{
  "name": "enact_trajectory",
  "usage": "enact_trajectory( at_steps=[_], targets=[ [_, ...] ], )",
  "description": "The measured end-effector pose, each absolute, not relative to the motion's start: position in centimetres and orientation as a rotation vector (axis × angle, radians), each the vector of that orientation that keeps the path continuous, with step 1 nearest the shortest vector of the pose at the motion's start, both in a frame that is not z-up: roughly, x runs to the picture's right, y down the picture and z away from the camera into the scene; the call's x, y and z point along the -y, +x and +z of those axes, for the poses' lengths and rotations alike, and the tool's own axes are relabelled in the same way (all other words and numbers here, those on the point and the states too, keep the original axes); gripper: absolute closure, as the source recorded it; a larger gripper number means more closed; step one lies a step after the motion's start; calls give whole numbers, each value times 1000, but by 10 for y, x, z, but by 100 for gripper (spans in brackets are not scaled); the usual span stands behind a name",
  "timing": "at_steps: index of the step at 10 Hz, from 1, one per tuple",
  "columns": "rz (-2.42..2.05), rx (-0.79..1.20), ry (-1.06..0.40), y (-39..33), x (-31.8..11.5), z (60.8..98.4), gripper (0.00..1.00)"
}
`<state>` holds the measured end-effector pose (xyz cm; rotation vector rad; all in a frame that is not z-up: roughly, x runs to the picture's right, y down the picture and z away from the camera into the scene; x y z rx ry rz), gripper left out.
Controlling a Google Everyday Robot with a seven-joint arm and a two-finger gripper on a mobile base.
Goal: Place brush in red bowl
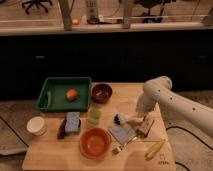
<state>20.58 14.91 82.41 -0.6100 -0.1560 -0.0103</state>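
Note:
The brush [125, 119] lies on the wooden table [45, 155] with its dark bristle head pointing left and its cream handle running right towards my gripper. My gripper [143, 124] sits low over the table at the handle's right end, hanging from the white arm [159, 91] that comes in from the right. I cannot tell whether it touches the handle. The red bowl [95, 142], wide, orange-red and empty, stands near the front edge, down and left of the brush.
A green tray [56, 105] at the back left holds an orange ball [72, 94] and a green item. A maroon bowl [101, 92], green cup [93, 116], white cup [36, 125], blue sponge [73, 121], grey cloth [122, 133], metal utensil [120, 148] and yellowish stick [155, 148] lie around.

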Motion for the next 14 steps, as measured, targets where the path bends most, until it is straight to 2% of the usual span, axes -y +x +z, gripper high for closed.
enact_trajectory(
  at_steps=[1, 3, 5, 8, 9, 10, 11, 12, 13, 14],
  targets=[
    [-8, 156, -612, 206, -151, 823, 84],
    [-5, 156, -615, 206, -157, 815, 85],
    [1, 156, -616, 207, -160, 813, 79],
    [6, 155, -619, 210, -163, 808, 90],
    [6, 154, -618, 210, -163, 808, 89],
    [10, 157, -618, 206, -163, 809, 83],
    [16, 162, -617, 202, -165, 812, 69],
    [20, 161, -619, 203, -167, 813, 63],
    [24, 160, -621, 202, -169, 811, 62],
    [27, 159, -622, 203, -171, 810, 66]
  ],
)
